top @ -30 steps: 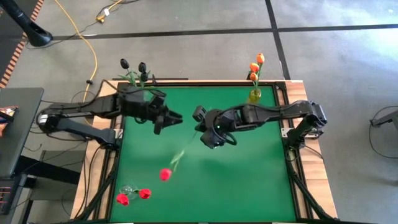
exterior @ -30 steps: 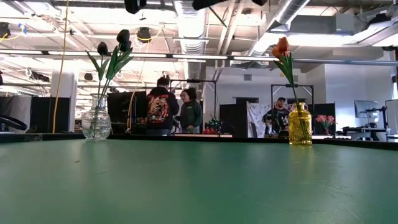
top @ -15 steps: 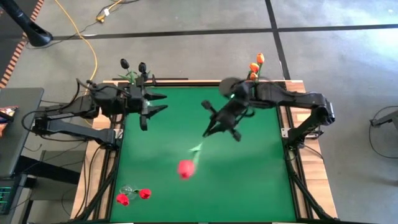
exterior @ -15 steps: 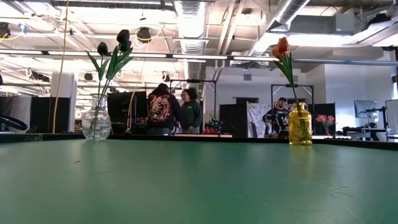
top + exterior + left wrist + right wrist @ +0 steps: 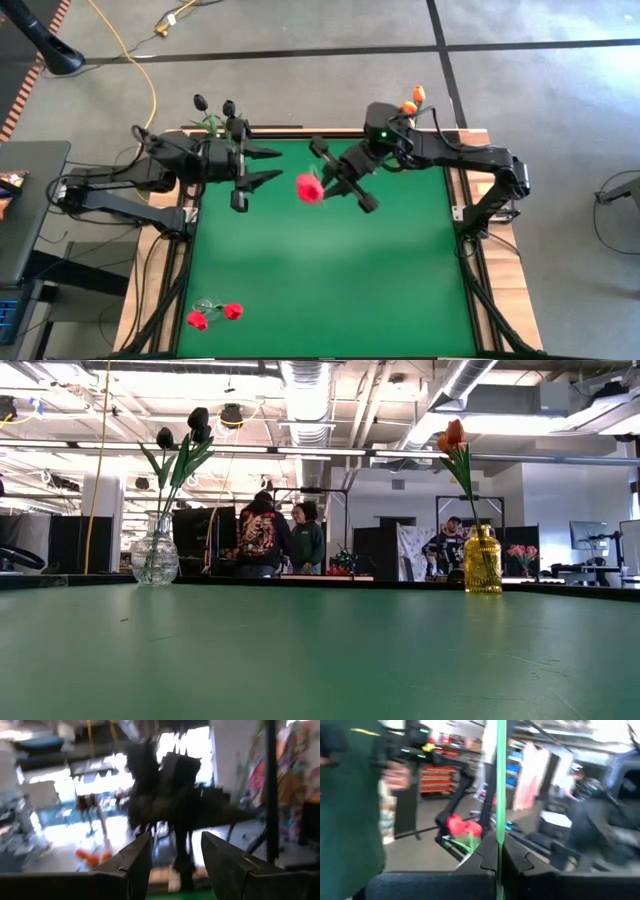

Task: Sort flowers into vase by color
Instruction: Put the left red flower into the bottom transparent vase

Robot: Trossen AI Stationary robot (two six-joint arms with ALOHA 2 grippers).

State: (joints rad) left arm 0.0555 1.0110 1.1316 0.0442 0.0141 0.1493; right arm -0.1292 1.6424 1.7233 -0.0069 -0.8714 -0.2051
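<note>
**Booth:** Where does the sort stand?

**Me:** Well along, I'd judge. Black tulips (image 5: 214, 104) stand in the clear vase (image 5: 154, 557) at the far left corner, orange tulips (image 5: 411, 104) in the yellow vase (image 5: 482, 561) at the far right corner. Two red tulips (image 5: 210, 317) sit in a small clear vase (image 5: 206, 303) at the near left corner of the green table (image 5: 330, 280). I see no loose flowers lying on the mat.

**Booth:** And the one you're carrying?

**Me:** A red tulip (image 5: 309, 188), up in the air over the far middle of the table. My right gripper (image 5: 340, 178) is clamped on its green stem (image 5: 500, 780); in my wrist camera the stem runs straight through the pinched fingers (image 5: 485, 862). The head pokes out beyond the fingertips, toward the left arm.

**Booth:** The left one?

**Me:** My left gripper (image 5: 258, 167) hangs above the table's far left, fingers (image 5: 136, 857) spread, holding nothing, with a gap between it and the red head.

**Booth:** What's left?

**Me:** By my reckoning, just this tulip: it belongs with the reds, well away at the near left corner.
</note>
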